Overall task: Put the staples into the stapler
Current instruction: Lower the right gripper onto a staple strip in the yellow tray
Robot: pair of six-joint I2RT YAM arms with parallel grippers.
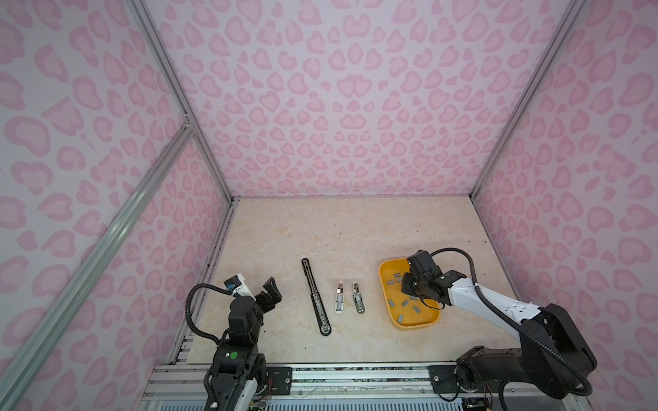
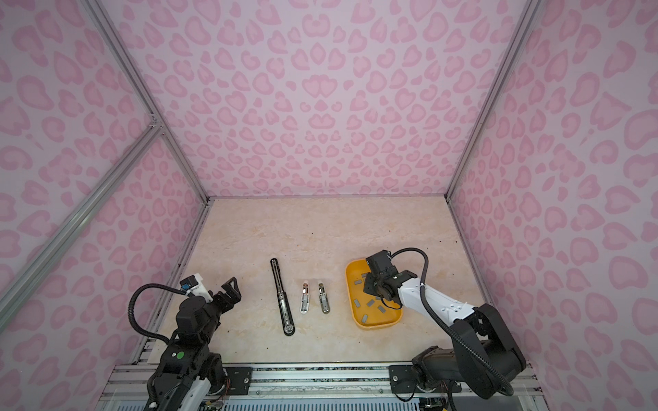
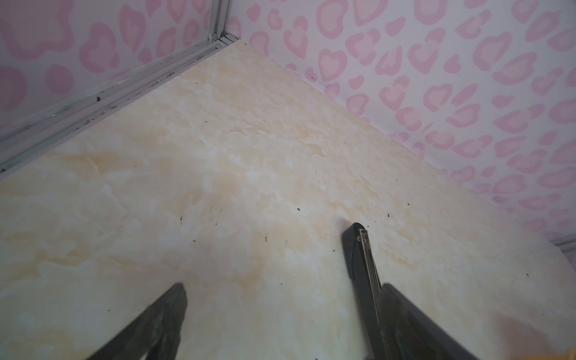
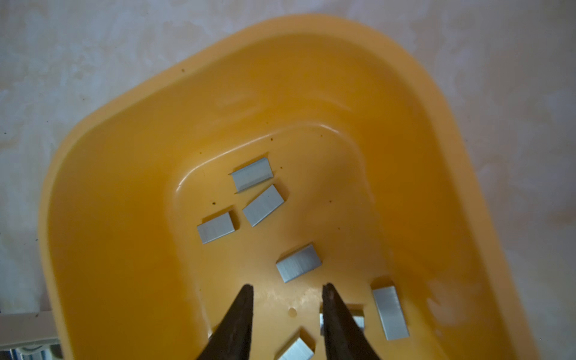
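On your marble-look table (image 1: 320,231), a yellow tray (image 1: 413,325) sits at right and a long black stapler (image 1: 315,295) lies left of centre. Your left gripper (image 3: 282,286) hangs spread wide near that stapler. Your right gripper (image 4: 286,288) hovers inside the tray (jaws parted, nothing between them). A white small stapler (image 1: 339,300) and a grey small stapler (image 1: 358,300) lie between. The staples (image 4: 298,263) lie scattered on the tray floor.

One tray (image 4: 124,187), at least eight staples (image 4: 298,263), two small staplers (image 1: 340,299), one long stapler (image 1: 316,297).
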